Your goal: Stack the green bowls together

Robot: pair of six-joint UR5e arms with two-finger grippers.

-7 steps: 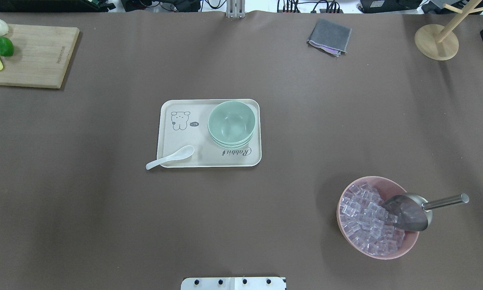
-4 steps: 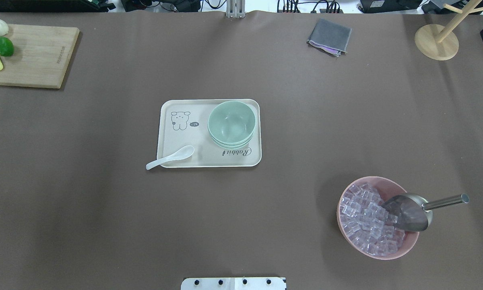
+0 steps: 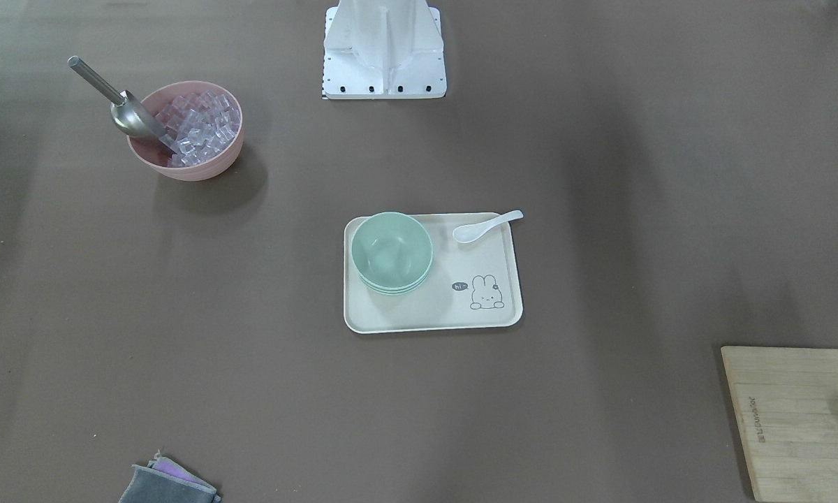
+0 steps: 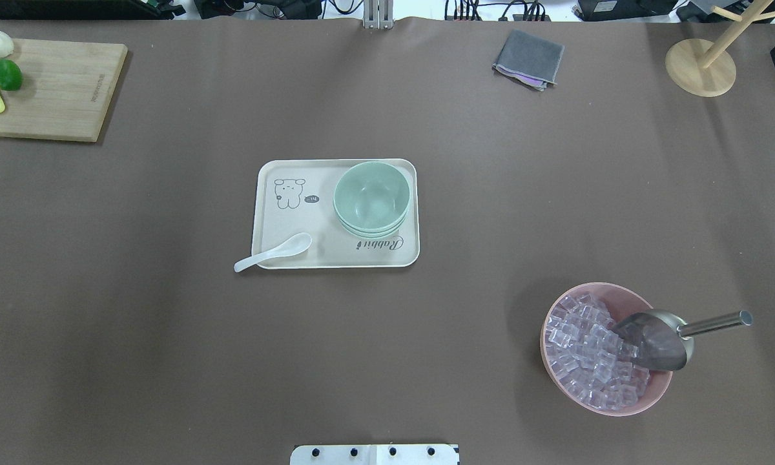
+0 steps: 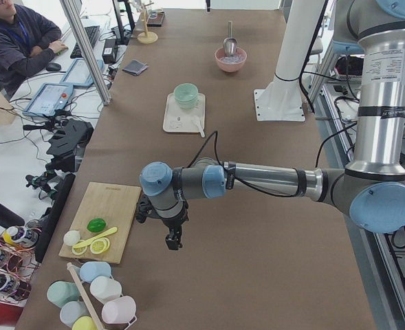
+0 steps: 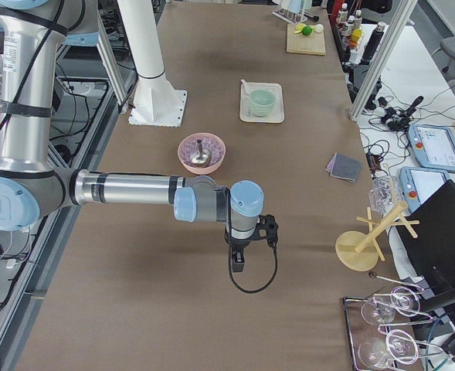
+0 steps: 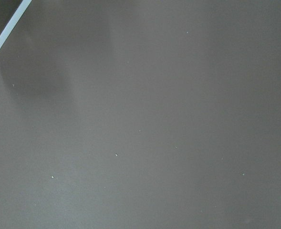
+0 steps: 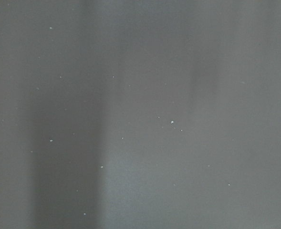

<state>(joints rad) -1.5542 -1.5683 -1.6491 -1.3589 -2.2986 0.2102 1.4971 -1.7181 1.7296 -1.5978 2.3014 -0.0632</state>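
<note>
The green bowls (image 4: 371, 197) sit nested in one stack on the right half of a cream tray (image 4: 297, 255) at the table's middle. The stack also shows in the front view (image 3: 392, 251), the left side view (image 5: 185, 95) and the right side view (image 6: 263, 101). My left gripper (image 5: 172, 240) hangs far from the tray, beside a cutting board, and shows only in the left side view. My right gripper (image 6: 237, 263) hangs over bare table, seen only in the right side view. I cannot tell whether either is open or shut. Both wrist views show brown tabletop, the left one also part of a white rack.
A white spoon (image 4: 274, 252) lies on the tray's front left corner. A pink bowl (image 4: 606, 349) with clear cubes and a metal scoop (image 4: 665, 336) stands front right. A wooden cutting board (image 4: 51, 87), a grey cloth (image 4: 529, 58) and a wooden stand (image 4: 701, 64) lie along the far edge.
</note>
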